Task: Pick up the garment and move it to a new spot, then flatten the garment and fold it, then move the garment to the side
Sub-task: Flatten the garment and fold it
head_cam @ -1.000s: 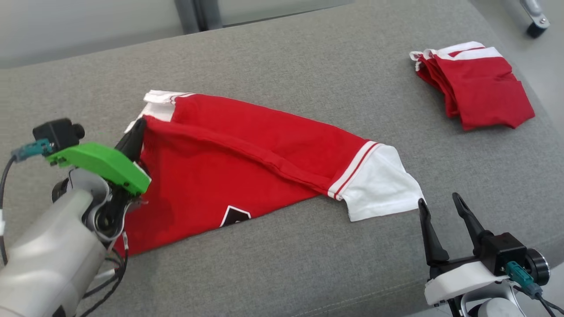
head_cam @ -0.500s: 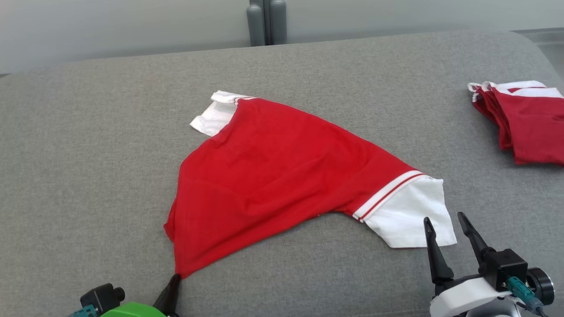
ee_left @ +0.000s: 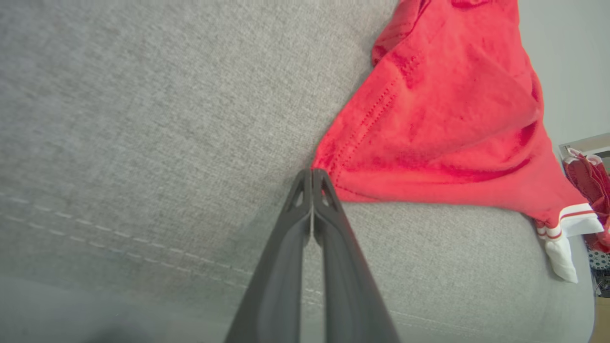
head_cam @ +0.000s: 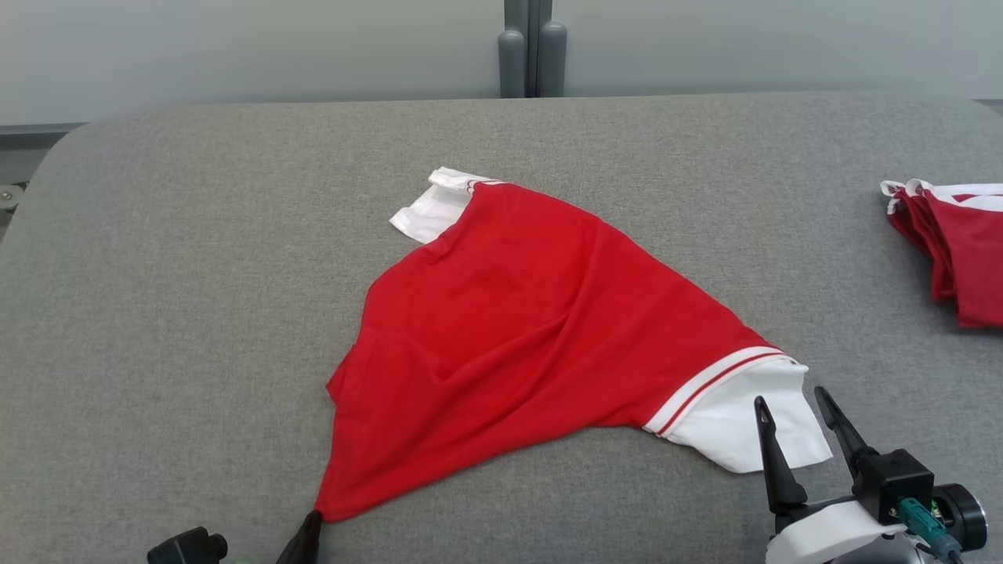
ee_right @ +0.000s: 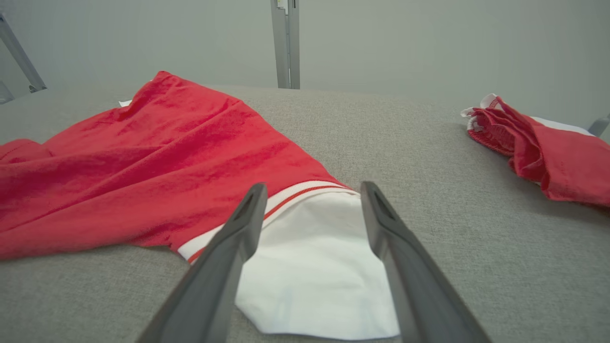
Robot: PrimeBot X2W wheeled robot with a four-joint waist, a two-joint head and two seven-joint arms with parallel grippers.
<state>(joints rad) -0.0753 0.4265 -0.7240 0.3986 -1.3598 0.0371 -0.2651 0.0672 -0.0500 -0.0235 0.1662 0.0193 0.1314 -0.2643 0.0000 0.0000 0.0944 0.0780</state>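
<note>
Left gripper point(head_cam: 312, 523) sits at the very bottom of my head view, just the dark tip poking up from the edge. On the left wrist view its two fingers point(ee_left: 286, 247) are pressed flat together with no gap I can make out. Their tips meet the stitched hem corner of the garment point(head_cam: 533, 329), a red knit shirt with white sleeves trimmed in red stripes. The cloth narrows to a sharp point exactly where the tips close, so I read this as a pinch on that corner.

From that corner the garment fans out up and to the right across the grey woven cushion point(head_cam: 196, 274), rumpled, with soft folds running along its length. One white sleeve point(head_cam: 427, 215) peeks out at the far end. The other white sleeve point(head_cam: 721, 427) lies flat at the near right.

My right gripper point(head_cam: 790, 395) stands with its fingers well apart, pointing away from me. On the right wrist view they frame that near white sleeve point(ee_right: 314, 267). I cannot tell whether the tips touch the cloth or hang just above it, and nothing is between them.

Well apart at the right edge of the cushion lies a folded stack of red and white cloth point(head_cam: 960, 251).
</note>
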